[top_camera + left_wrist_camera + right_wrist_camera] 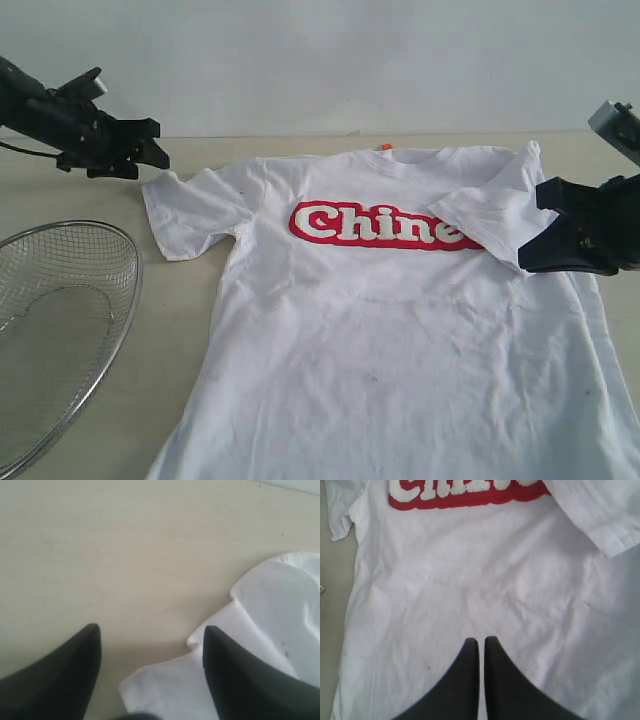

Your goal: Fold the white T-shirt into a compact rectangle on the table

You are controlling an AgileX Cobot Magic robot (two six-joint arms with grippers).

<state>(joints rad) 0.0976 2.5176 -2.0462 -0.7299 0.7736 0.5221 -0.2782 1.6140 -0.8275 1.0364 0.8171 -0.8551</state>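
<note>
While the left gripper (151, 630) stands with its jaws wide apart and nothing between them, the right gripper (481, 641) has its jaws pressed together, with no cloth caught in them.

Left gripper: above bare desk (125, 555), one finger over the edge of the near sleeve (260, 645). In the exterior view its arm comes in from the far left corner, angled down toward that sleeve's outer end and clear of the cloth.

Right gripper: over the white T-shirt (470, 580), pointed along the body toward the chest. Whether the tips touch the fabric, I cannot tell. In the exterior view the arm enters from the right edge, at the shirt's shoulder side.

Writing: white letters on a red banner (380, 228) read "Chine"; the rest is covered by the other sleeve (490, 205), folded inward across the chest. An orange neck tag (386, 147) shows at the collar, too small to read.

Shirt lies front up on the desk, collar at the far side, hem running out of view. A wire-mesh basket (60, 300) sits beside it on the left, apart from it.
</note>
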